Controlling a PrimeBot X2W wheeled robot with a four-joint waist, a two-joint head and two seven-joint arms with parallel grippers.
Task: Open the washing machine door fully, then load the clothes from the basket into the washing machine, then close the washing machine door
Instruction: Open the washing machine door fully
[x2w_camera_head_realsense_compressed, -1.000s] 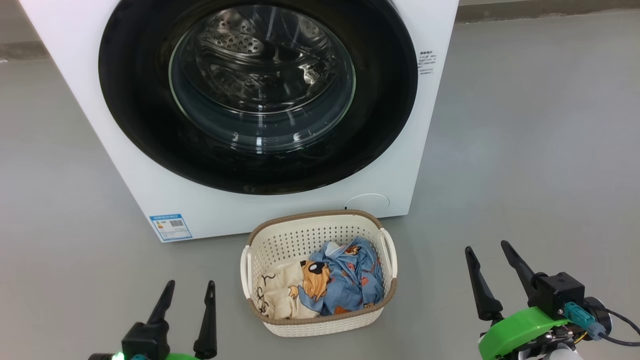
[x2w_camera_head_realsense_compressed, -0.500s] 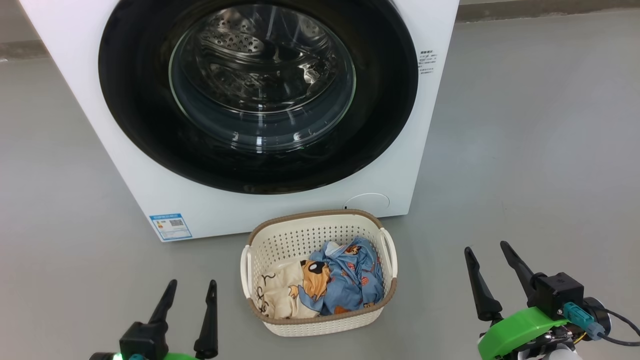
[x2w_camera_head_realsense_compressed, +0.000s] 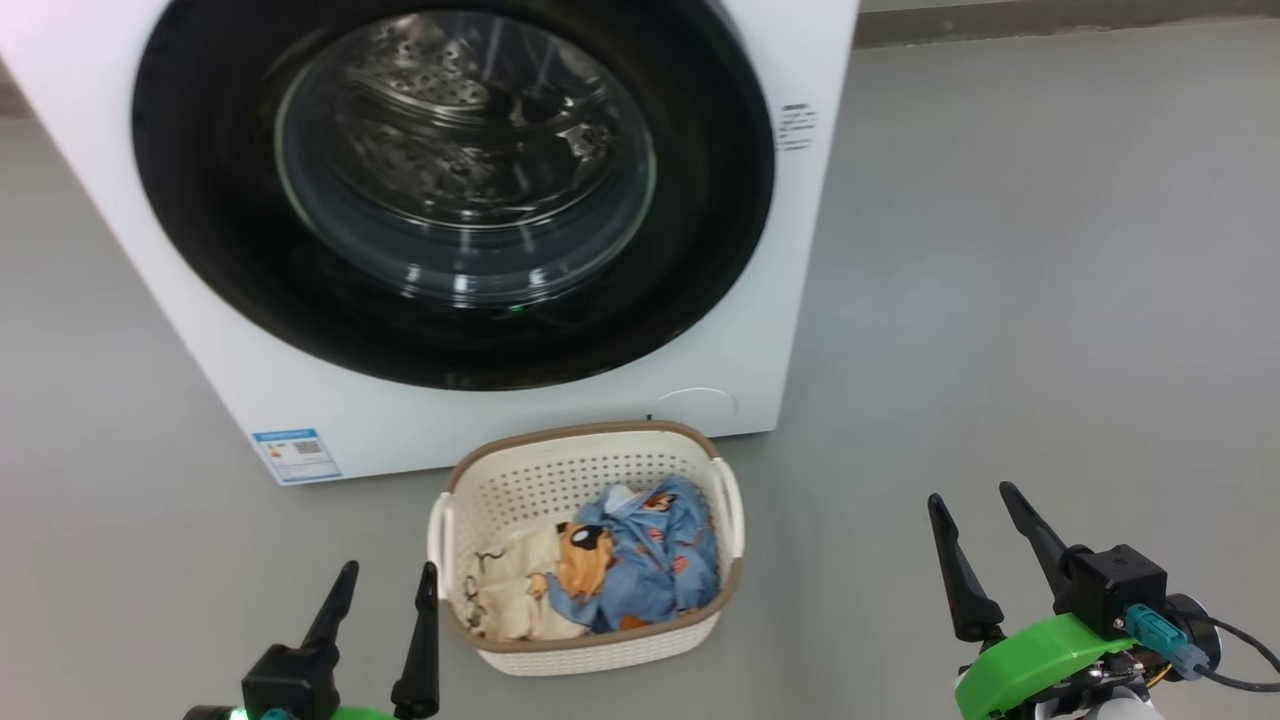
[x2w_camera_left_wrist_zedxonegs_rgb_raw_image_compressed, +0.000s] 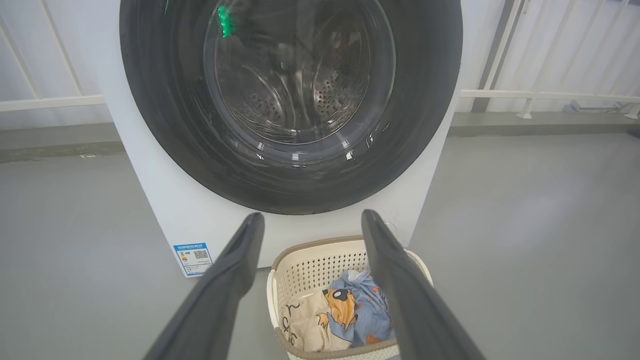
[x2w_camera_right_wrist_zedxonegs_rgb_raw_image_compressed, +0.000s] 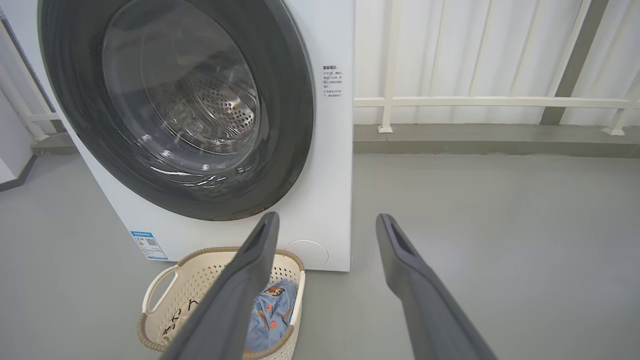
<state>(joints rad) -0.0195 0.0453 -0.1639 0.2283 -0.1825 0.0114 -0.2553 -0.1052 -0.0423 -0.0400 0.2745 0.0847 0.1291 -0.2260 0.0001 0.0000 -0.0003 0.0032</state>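
The left gripper (x2w_camera_head_realsense_compressed: 390, 568) stands with its two dark fingers spread and nothing between them. The right gripper (x2w_camera_head_realsense_compressed: 970, 493) is likewise wide apart and empty. Both hang low over the grey floor (x2w_camera_head_realsense_compressed: 1050, 300), touching nothing.

The basket (x2w_camera_head_realsense_compressed: 590, 432) sits on the floor between them, just beside the left gripper on its right and well apart from the right gripper on its left. The clothes (x2w_camera_head_realsense_compressed: 630, 570) lie inside it, the cream piece nearer the left gripper and the blue dog-print piece nearer the right.

Beyond the basket, ahead of both sets of fingertips, the washing machine (x2w_camera_head_realsense_compressed: 400, 430) stands with a blue label sticker (x2w_camera_head_realsense_compressed: 296, 455) at its lower corner, ahead of the left gripper. The washing machine door (x2w_camera_head_realsense_compressed: 200, 200) seems to sit flush against the front, though its latch cannot be made out.
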